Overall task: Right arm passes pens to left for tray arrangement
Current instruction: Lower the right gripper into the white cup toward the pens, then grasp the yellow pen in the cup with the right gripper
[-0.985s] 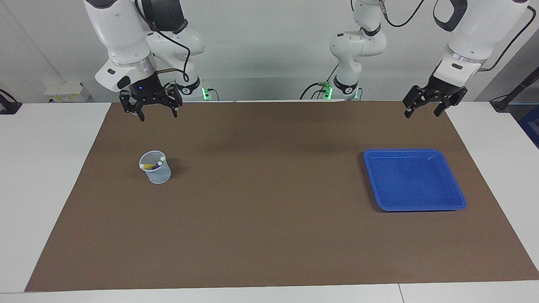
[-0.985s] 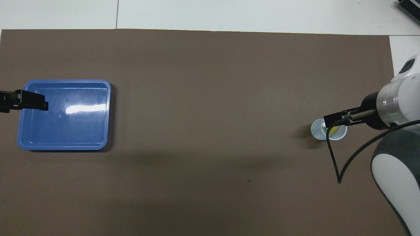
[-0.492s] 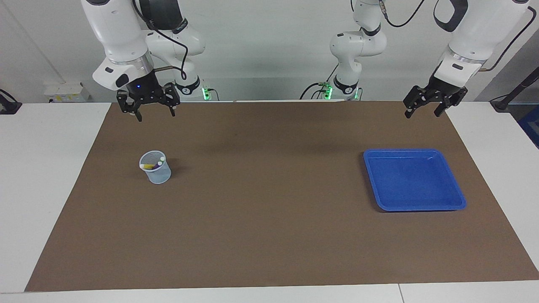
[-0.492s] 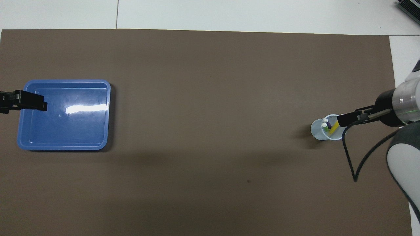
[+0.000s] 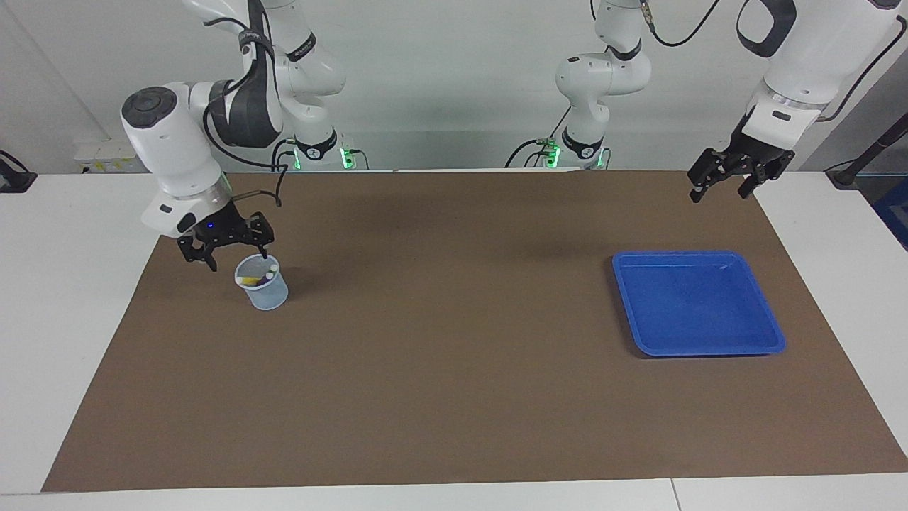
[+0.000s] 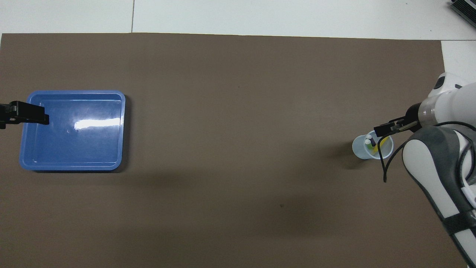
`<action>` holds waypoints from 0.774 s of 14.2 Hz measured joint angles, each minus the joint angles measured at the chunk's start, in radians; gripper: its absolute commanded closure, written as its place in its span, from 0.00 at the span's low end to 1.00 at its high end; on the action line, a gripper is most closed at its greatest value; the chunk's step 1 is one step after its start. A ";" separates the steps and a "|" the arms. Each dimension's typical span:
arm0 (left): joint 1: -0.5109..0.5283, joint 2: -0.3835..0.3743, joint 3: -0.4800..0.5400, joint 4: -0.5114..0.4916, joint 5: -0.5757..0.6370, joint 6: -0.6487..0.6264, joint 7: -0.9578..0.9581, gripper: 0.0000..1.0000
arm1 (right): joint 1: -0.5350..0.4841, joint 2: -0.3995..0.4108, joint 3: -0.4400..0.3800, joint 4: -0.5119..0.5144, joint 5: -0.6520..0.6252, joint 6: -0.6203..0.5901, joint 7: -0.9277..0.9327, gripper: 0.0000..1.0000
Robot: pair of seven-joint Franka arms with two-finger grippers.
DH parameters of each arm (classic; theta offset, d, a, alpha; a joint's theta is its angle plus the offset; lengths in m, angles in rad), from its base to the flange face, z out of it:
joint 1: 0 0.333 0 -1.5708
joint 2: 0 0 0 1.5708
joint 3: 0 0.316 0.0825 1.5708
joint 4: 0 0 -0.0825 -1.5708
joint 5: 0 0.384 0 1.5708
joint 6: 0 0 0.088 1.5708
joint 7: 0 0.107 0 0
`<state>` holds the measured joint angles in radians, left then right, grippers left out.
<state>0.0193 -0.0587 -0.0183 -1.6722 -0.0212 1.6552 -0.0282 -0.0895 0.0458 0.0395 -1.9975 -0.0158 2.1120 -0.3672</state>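
Note:
Three pens (image 5: 257, 278), yellow, purple and green with pale ends, stand in a small pale-blue mesh cup (image 5: 264, 292) toward the right arm's end of the brown mat. My right gripper (image 5: 237, 257) is open and low, just above the cup's rim, with one fingertip over the rim and nothing between its fingers. In the overhead view its black fingers (image 6: 385, 128) overlap the cup (image 6: 362, 150) and the pens (image 6: 372, 144). The blue tray (image 5: 699, 349) lies with nothing in it toward the left arm's end. My left gripper (image 5: 720, 194) waits open, raised over that end of the mat near the tray (image 6: 74, 166).
The brown mat (image 5: 454, 369) covers most of the white table (image 5: 78, 284). A loose black cable (image 6: 385, 167) hangs from the right arm beside the cup. The two arm bases (image 5: 582, 145) stand at the mat's edge nearest the robots.
The right arm has folded down and its gripper has dropped from high over the mat's edge to the cup's rim. The left gripper has shifted slightly toward its own end.

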 measured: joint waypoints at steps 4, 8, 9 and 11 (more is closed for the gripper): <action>0.000 -0.006 0.000 -0.012 0.000 0.005 -0.008 0.00 | -0.035 0.050 -0.001 0.002 0.000 0.051 -0.076 0.00; 0.012 -0.007 0.002 -0.013 0.000 0.030 -0.016 0.00 | -0.048 0.060 -0.001 0.000 0.001 0.047 -0.097 0.08; 0.013 -0.007 0.002 -0.013 0.000 0.032 -0.026 0.00 | -0.048 0.062 0.000 -0.001 0.001 0.039 -0.097 0.11; 0.013 -0.007 0.001 -0.014 0.000 0.032 -0.037 0.00 | -0.048 0.062 0.000 -0.006 0.001 0.020 -0.097 0.13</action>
<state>0.0321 -0.0657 -0.0173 -1.6862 -0.0212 1.6876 -0.0655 -0.1377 0.1079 0.0393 -2.0039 -0.0148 2.1323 -0.4646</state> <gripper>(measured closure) 0.000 0.110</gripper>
